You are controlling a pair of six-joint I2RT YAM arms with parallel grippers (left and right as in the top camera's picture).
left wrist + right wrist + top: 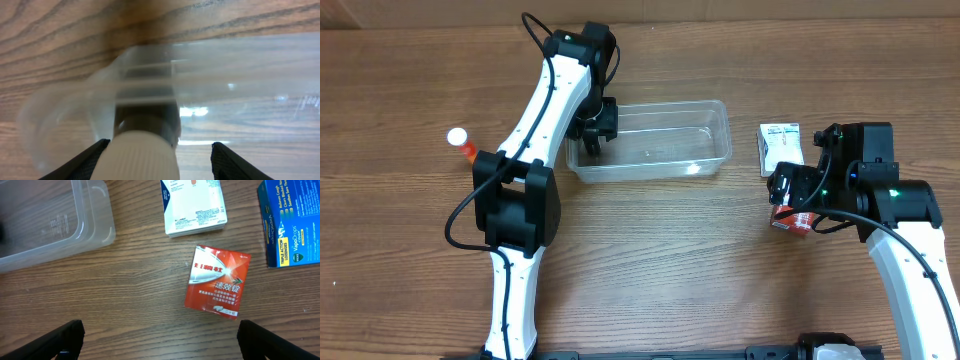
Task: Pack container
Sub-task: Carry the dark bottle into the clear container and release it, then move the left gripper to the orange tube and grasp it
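The clear container [665, 142] lies mid-table with its long side left to right. My left gripper [592, 130] reaches down into its left end. In the left wrist view the left gripper [161, 145] is open. A dark bottle with a ribbed white cap [142, 155] sits between its fingers, against the left one and well apart from the right one. The container's blurred wall [240, 65] curves around it. My right gripper [790, 195] hovers above a red box [216, 282], open and empty [161, 330].
A white box [192, 205] and a blue box [292, 222] lie beyond the red box, right of the container's corner [55, 225]. An orange bottle with a white cap [460, 143] lies at the far left of the wooden table [680, 260].
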